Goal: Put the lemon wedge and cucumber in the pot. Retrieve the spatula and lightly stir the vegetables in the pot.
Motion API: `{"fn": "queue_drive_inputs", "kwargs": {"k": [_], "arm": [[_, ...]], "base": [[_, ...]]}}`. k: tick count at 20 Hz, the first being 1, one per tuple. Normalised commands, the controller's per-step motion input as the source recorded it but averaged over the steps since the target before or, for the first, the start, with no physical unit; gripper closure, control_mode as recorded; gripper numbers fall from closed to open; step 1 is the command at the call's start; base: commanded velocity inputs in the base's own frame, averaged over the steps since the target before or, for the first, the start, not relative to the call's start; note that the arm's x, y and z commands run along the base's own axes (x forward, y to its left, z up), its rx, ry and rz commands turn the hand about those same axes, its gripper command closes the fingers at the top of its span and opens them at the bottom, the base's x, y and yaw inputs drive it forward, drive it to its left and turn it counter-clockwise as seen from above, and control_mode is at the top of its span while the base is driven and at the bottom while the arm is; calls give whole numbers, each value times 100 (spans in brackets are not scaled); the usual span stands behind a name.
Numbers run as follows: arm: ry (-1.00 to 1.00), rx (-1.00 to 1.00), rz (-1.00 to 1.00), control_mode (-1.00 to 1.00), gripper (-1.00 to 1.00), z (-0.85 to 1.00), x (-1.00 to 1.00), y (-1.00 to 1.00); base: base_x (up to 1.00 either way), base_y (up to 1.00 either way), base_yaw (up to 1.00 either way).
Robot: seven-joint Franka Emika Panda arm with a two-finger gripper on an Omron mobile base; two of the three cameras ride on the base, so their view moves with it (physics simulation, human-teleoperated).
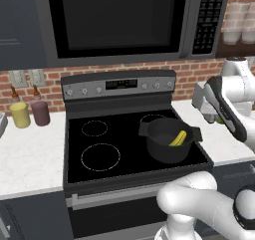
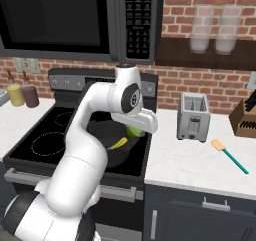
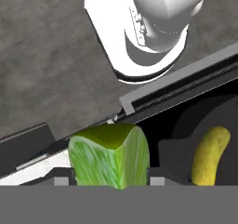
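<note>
**Lemon wedge held beside the pot on the stove**

Red brick wall backs a white speckled counter (image 1: 30,159) split by a black glass stove (image 1: 99,149) with 4 ring burners, under a dark microwave (image 1: 119,20). At the far left stand a yellow squeeze bottle and a maroon squeeze bottle. On the front right burner sits the round, deep, dark grey pot (image 1: 167,147), holding the long curved yellowish cucumber (image 1: 178,139). Just right of the pot, the gripper (image 3: 110,181) is clamped on the small bright yellow-green lemon wedge (image 3: 109,155), at the stove's right edge. Further right on the counter are a silver 2-slot toaster (image 2: 193,117), the spatula with orange-tan blade and teal handle (image 2: 229,156), lying flat, and a wooden knife block (image 2: 245,119).
</note>
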Motion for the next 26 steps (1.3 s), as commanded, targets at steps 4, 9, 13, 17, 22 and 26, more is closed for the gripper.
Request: {"fn": "queue_drive_inputs", "kwargs": {"k": [4,9,13,17,22,26], "arm": [[8,0,35,-100,100,-1,0,100],[1,0,28,-100,100,-4,5,91],[0,0,12,-100,100,-6,7,6],[1,0,10,-100,100,-36,14,10],[0,0,9,-100,100,-51,43,28],[0,0,8,-100,100,-36,39,20]], "base": [[0,0,0],[0,0,0],[0,0,0],[0,0,0],[0,0,0],[0,0,0]]}}
